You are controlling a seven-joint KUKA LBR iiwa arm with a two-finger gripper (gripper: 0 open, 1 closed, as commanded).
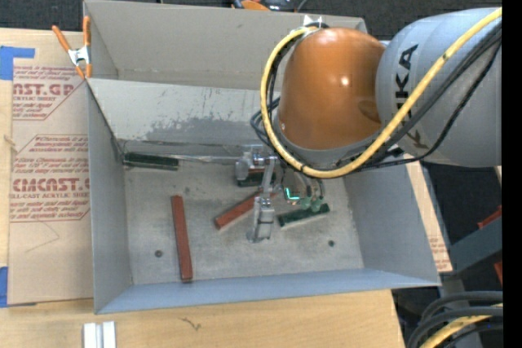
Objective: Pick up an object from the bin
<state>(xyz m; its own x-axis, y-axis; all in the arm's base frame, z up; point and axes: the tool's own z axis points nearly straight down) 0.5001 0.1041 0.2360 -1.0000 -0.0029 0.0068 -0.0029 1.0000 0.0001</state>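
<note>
Short red-brown stick [235,213] is the one to watch. It lies flat on the floor of the bin [204,106], close to the middle. Its long axis slants from lower left to upper right in the camera view, and the upper right end points straight at the gripper [261,229] and seems to meet it. The gripper is down low over the floor, just right of the stick, and from this angle I cannot tell whether it is spread or clenched, or whether it has the stick at all. Just beside it on the right lies a small green piece [303,212], slanted much the same way as the stick. Above all this bulges the orange cover [326,94] on the wrist, with the grey arm [440,85] coming in from the right. Further out to the left, a long red-brown stick [181,238] lies well apart from the short one, its length running almost straight from the far side towards the near wall. Up at the foot of the back wall on the left, a dark green strip [151,161] lies across the view.
</note>
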